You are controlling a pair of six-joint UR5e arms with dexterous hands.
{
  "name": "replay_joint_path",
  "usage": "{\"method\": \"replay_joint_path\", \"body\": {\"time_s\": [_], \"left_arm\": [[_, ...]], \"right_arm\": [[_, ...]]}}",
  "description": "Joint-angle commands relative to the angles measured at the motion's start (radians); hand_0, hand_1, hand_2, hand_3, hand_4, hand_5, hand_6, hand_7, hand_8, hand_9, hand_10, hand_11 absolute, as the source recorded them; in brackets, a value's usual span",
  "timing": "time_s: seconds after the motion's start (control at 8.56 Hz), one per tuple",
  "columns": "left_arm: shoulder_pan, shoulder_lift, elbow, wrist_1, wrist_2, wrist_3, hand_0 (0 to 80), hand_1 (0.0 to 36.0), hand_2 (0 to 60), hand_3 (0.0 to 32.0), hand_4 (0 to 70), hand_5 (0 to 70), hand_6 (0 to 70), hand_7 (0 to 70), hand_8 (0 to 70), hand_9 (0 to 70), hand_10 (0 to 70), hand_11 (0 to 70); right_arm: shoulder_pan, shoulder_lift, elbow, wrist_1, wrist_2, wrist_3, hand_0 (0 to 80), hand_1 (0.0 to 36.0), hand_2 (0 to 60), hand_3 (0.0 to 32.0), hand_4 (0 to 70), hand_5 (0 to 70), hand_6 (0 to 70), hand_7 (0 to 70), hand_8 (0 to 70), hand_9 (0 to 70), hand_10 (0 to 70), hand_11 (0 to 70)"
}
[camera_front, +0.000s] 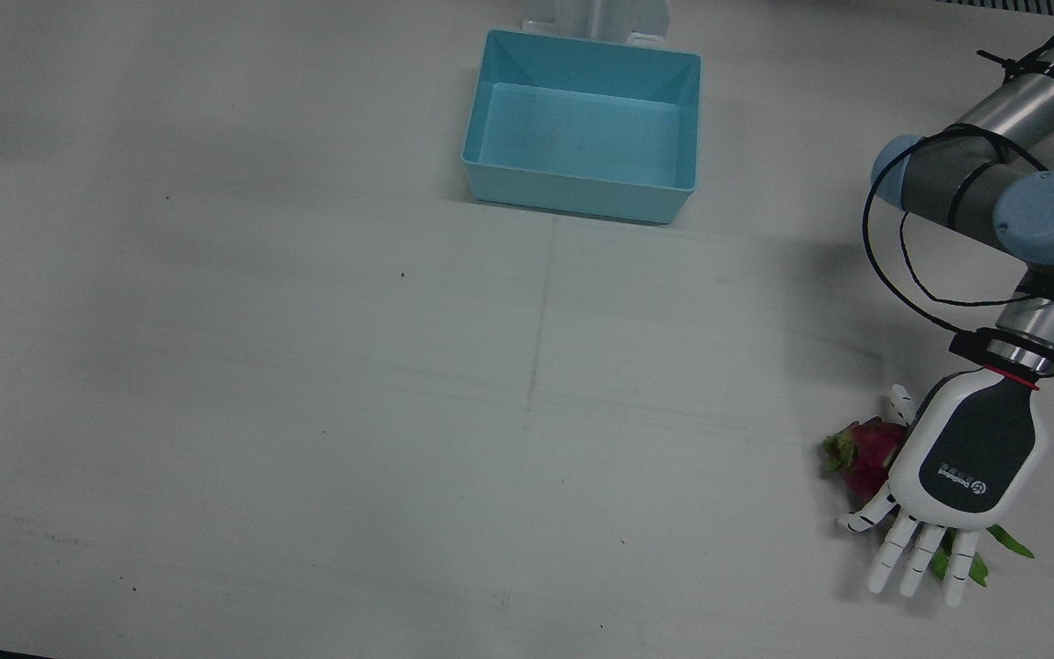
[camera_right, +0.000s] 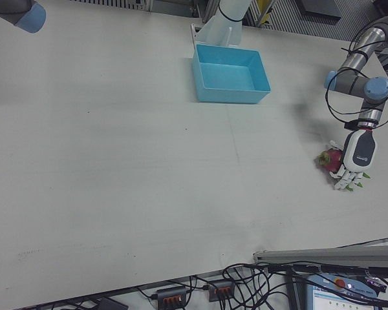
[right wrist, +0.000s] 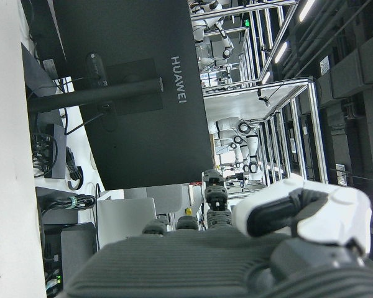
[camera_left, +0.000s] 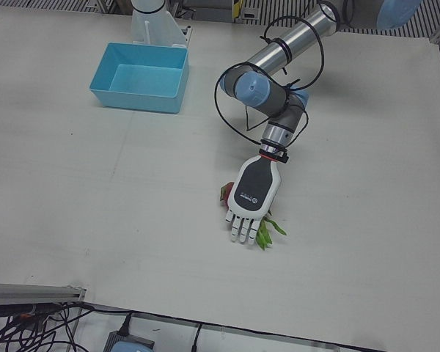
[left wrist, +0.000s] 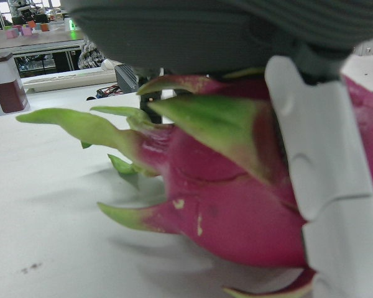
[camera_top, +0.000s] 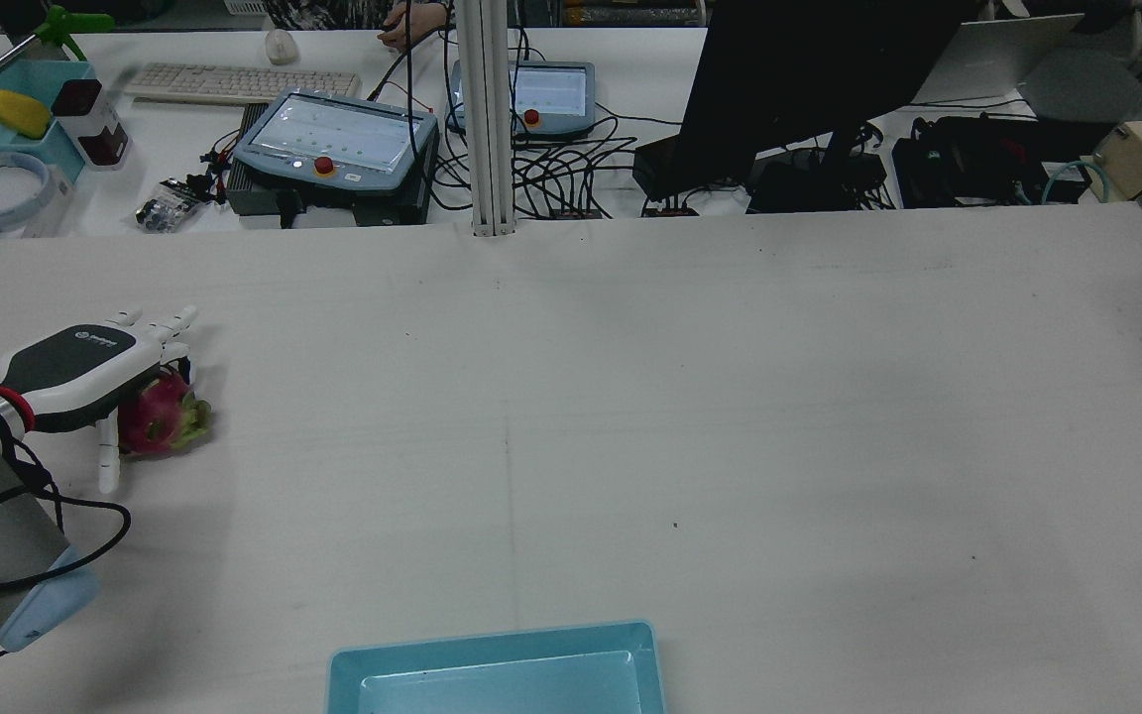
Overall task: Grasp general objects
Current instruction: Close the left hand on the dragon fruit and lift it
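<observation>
While the left hand (camera_front: 966, 467) hovers palm-down near the table's (camera_front: 307, 412) edge on the operators' side, the dragon fruit (camera_front: 861, 458) lies right beneath it, magenta skin and green scales poking out from under the palm. The fingers (camera_front: 911, 554) stretch out straight and slightly apart past the fruit, and the thumb (camera_top: 107, 458) drops down beside it. From the left hand view one white finger (left wrist: 320, 186) crosses the fruit's face, touching or just shy of it, hard to call. The fruit sits on the table, not lifted. The blue bin (camera_front: 582, 124) waits well apart near the pedestals. The right hand (right wrist: 236, 267) shows only in its own camera, and I cannot tell how its fingers stand.
</observation>
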Motion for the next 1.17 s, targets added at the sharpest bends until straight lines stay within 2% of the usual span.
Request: {"method": "replay_joint_path", "body": {"time_s": [0.0, 0.12, 0.23, 0.35, 0.47, 0.58, 0.7, 0.82, 0.93, 1.05], "left_arm": [[0.000, 0.000, -0.002, -0.001, -0.008, 0.000, 60.2, 36.0, 60.0, 0.0, 25.9, 70.0, 58.9, 70.0, 53.8, 64.8, 39.3, 57.3], [0.000, -0.001, -0.009, 0.003, -0.007, -0.001, 62.3, 36.0, 60.0, 0.0, 29.1, 70.0, 70.0, 70.0, 63.7, 70.0, 48.0, 69.9], [-0.002, -0.007, -0.033, 0.029, -0.003, -0.005, 75.9, 36.0, 60.0, 0.0, 32.0, 70.0, 70.0, 70.0, 70.0, 70.0, 55.3, 70.0], [-0.006, 0.000, -0.105, 0.045, 0.007, -0.011, 80.0, 36.0, 60.0, 0.0, 37.8, 70.0, 70.0, 70.0, 70.0, 70.0, 65.0, 70.0], [-0.006, 0.000, -0.168, 0.062, 0.019, -0.012, 80.0, 36.0, 60.0, 0.0, 42.0, 70.0, 70.0, 70.0, 70.0, 70.0, 69.2, 70.0], [-0.008, -0.007, -0.182, 0.030, 0.132, -0.038, 80.0, 36.0, 60.0, 0.0, 43.3, 70.0, 70.0, 70.0, 70.0, 70.0, 70.0, 70.0], [-0.034, -0.006, -0.159, -0.112, 0.279, -0.154, 80.0, 36.0, 60.0, 0.0, 43.3, 70.0, 70.0, 70.0, 70.0, 70.0, 70.0, 70.0], [-0.092, -0.001, -0.118, -0.289, 0.358, -0.320, 80.0, 36.0, 60.0, 0.0, 43.4, 70.0, 70.0, 70.0, 70.0, 70.0, 70.0, 70.0], [-0.104, 0.003, -0.107, -0.397, 0.425, -0.433, 80.0, 36.0, 60.0, 0.0, 47.8, 70.0, 70.0, 70.0, 70.0, 70.0, 70.0, 70.0], [-0.103, 0.009, -0.098, -0.470, 0.444, -0.516, 80.0, 36.0, 60.0, 0.0, 53.1, 70.0, 70.0, 70.0, 70.0, 70.0, 70.0, 70.0]], "right_arm": [[0.000, 0.000, 0.000, 0.000, 0.000, 0.000, 0.0, 0.0, 0.0, 0.0, 0.0, 0.0, 0.0, 0.0, 0.0, 0.0, 0.0, 0.0], [0.000, 0.000, 0.000, 0.000, 0.000, 0.000, 0.0, 0.0, 0.0, 0.0, 0.0, 0.0, 0.0, 0.0, 0.0, 0.0, 0.0, 0.0], [0.000, 0.000, 0.000, 0.000, 0.000, 0.000, 0.0, 0.0, 0.0, 0.0, 0.0, 0.0, 0.0, 0.0, 0.0, 0.0, 0.0, 0.0], [0.000, 0.000, 0.000, 0.000, 0.000, 0.000, 0.0, 0.0, 0.0, 0.0, 0.0, 0.0, 0.0, 0.0, 0.0, 0.0, 0.0, 0.0], [0.000, 0.000, 0.000, 0.000, 0.000, 0.000, 0.0, 0.0, 0.0, 0.0, 0.0, 0.0, 0.0, 0.0, 0.0, 0.0, 0.0, 0.0], [0.000, 0.000, 0.000, 0.000, 0.000, 0.000, 0.0, 0.0, 0.0, 0.0, 0.0, 0.0, 0.0, 0.0, 0.0, 0.0, 0.0, 0.0], [0.000, 0.000, 0.000, 0.000, 0.000, 0.000, 0.0, 0.0, 0.0, 0.0, 0.0, 0.0, 0.0, 0.0, 0.0, 0.0, 0.0, 0.0], [0.000, 0.000, 0.000, 0.000, 0.000, 0.000, 0.0, 0.0, 0.0, 0.0, 0.0, 0.0, 0.0, 0.0, 0.0, 0.0, 0.0, 0.0], [0.000, 0.000, 0.000, 0.000, -0.002, 0.000, 0.0, 0.0, 0.0, 0.0, 0.0, 0.0, 0.0, 0.0, 0.0, 0.0, 0.0, 0.0], [0.000, 0.000, 0.000, 0.000, 0.000, 0.000, 0.0, 0.0, 0.0, 0.0, 0.0, 0.0, 0.0, 0.0, 0.0, 0.0, 0.0, 0.0]]}}
